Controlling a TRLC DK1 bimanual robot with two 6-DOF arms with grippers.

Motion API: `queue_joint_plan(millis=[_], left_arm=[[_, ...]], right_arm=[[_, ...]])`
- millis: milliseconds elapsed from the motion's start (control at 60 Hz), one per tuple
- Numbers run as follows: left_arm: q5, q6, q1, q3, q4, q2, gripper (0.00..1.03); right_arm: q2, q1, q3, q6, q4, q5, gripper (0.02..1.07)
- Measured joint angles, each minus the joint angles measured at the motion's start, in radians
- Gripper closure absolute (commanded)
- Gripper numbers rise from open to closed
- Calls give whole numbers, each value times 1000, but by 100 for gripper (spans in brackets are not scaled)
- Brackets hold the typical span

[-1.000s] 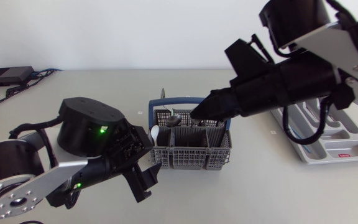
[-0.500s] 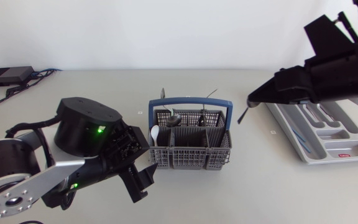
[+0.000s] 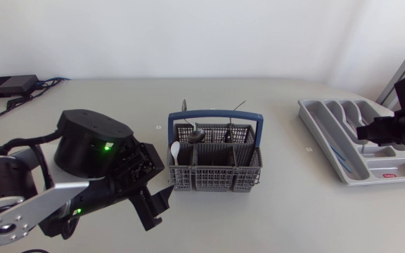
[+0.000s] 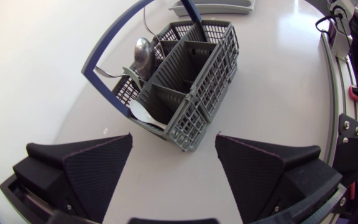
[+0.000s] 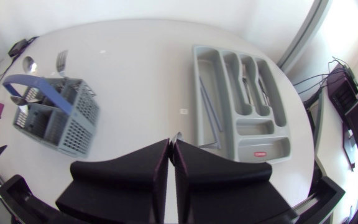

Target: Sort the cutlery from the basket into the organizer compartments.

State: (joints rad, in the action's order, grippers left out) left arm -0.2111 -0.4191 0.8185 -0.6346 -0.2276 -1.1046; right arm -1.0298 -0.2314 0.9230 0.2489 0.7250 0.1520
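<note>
Head view: one grey basket (image 3: 215,169) stands mid-table. One organizer (image 3: 361,149) lies well right of it. There the right gripper (image 5: 171,144) pinches one cutlery piece (image 5: 176,134), only its tip showing. The left gripper (image 4: 173,140), just beside the basket, is spread wide and holds nothing.

From my remote seat I see a pale grey-white surface (image 3: 294,211), matte and evenly lit, with soft shadows and no glare. Behind it stands a plain white wall (image 3: 188,35). At the far left corner of the surface lies a flat black box (image 3: 8,85), with dark cables (image 3: 48,83) trailing from it along the back edge. Three tiny marks (image 3: 158,127) (image 3: 308,149) dot the surface. In the right wrist view its edge curves round.
</note>
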Motion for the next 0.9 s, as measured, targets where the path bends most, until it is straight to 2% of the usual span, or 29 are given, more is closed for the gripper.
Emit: queue_joint_plan(millis=[267, 550, 900], left_arm=[[-8, 0, 0, 0, -8, 1, 11], [-8, 0, 0, 0, -11, 1, 11], [-9, 0, -6, 0, -11, 1, 11]], right_arm=[[-191, -270, -34, 196, -208, 19, 101], [-385, -414, -68, 335, -440, 26, 101], [-649, -531, -44, 421, -604, 30, 101]])
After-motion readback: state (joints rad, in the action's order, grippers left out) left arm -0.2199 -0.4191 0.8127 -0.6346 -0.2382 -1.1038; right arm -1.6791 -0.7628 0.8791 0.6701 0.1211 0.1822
